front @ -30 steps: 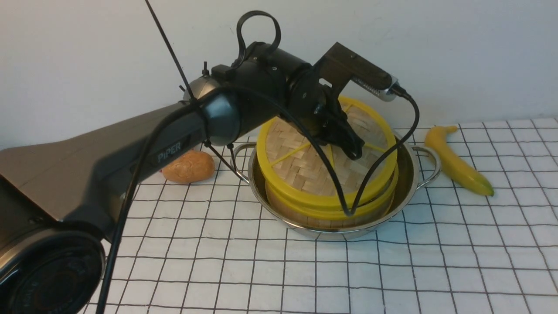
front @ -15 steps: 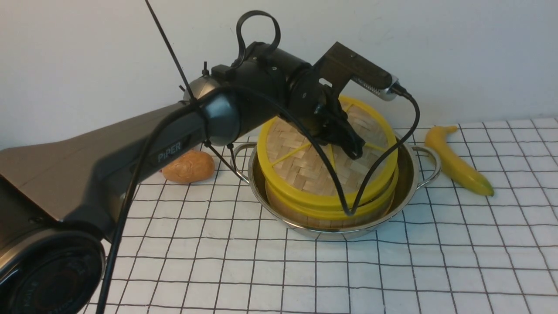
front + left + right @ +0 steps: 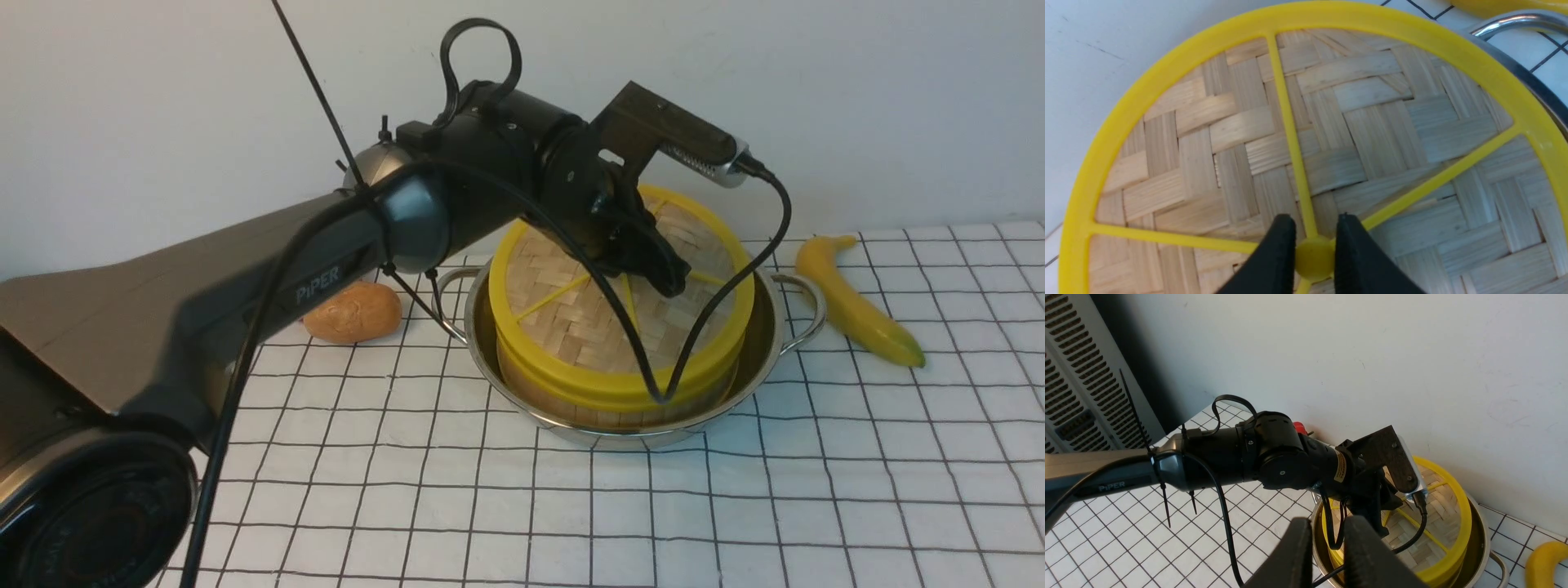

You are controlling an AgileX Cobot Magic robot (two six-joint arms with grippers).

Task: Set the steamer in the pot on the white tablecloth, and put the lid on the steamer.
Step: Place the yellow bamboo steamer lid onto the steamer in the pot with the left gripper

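The steamer (image 3: 535, 392) stands inside the pot (image 3: 771, 327), its bamboo wall showing just above the steel rim, and the pot rests on the white tablecloth (image 3: 735, 506) near the back wall. The lid (image 3: 571, 318) is held tilted on top of the steamer, its thick yellow rim meeting the basket's top edge along the near side but still raised on the far side. The left arm (image 3: 326, 261) reaches across from the left and tips down over the lid's middle. In the left wrist view, the left gripper (image 3: 1314, 218) has its two black fingers (image 3: 1278, 253) pressed against either side of the yellow centre knob (image 3: 1312, 257) where the spokes meet, so it grips the lid by that knob. The right gripper (image 3: 1329, 520) appears only in its own wrist view, raised well above the cloth and looking down on the left arm and the pot; its fingers stand a little apart with nothing between them. A banana (image 3: 853, 306) lies on the cloth to the right of the pot, and a brown bread roll (image 3: 353, 312) lies to the left of it.
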